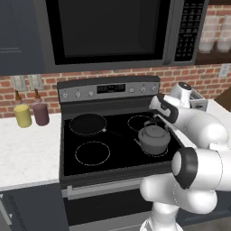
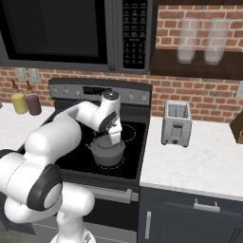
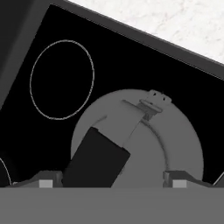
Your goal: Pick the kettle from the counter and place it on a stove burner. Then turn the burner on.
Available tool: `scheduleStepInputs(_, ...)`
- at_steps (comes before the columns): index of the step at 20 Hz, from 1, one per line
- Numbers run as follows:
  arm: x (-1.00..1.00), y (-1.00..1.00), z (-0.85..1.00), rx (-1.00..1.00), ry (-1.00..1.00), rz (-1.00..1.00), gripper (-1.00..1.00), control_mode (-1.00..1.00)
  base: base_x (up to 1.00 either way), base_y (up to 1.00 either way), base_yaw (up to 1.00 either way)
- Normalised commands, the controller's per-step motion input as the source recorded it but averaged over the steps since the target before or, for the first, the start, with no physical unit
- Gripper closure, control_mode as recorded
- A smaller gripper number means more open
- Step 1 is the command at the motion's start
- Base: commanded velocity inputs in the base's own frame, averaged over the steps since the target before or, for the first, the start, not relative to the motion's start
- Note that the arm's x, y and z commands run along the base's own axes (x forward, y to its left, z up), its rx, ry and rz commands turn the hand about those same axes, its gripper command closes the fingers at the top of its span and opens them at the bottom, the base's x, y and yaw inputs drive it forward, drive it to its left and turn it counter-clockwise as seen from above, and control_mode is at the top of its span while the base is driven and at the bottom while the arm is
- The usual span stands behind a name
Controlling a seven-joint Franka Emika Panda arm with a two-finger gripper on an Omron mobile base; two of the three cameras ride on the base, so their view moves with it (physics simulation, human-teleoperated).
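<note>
Kettle [image 1: 154, 139] seated on stove burner [image 1: 163, 153], cooktop 4 o'clock; gripper [image 3: 110, 181] directly above, jaws spread, gripping nothing.

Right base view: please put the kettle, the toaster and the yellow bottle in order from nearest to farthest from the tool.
1. The kettle: on the cooktop's front-right ring, directly under the tool.
2. The toaster: on the counter to the right of the stove.
3. The yellow bottle: far left, by the brick wall.
</note>
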Motion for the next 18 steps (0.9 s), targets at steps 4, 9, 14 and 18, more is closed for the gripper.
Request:
scheduleStepInputs(4,0.03,-0.04,0.52,0.02,-0.15,0.0,-1.0,-1.0,0.0,0.0,0.0)
scheduleStepInputs(9,0.17,-0.14,0.57,0.02,-0.2,0.0,-1.0,-1.0,0.0,0.0,0.0)
scheduleStepInputs(14,0.17,-0.56,0.28,0.0,-0.32,0.0,-1.0,-1.0,0.0,0.0,0.0)
scheduleStepInputs(18,0.19,-0.73,0.17,0.0,-0.36,0.0,-1.0,-1.0,0.0,0.0,0.0)
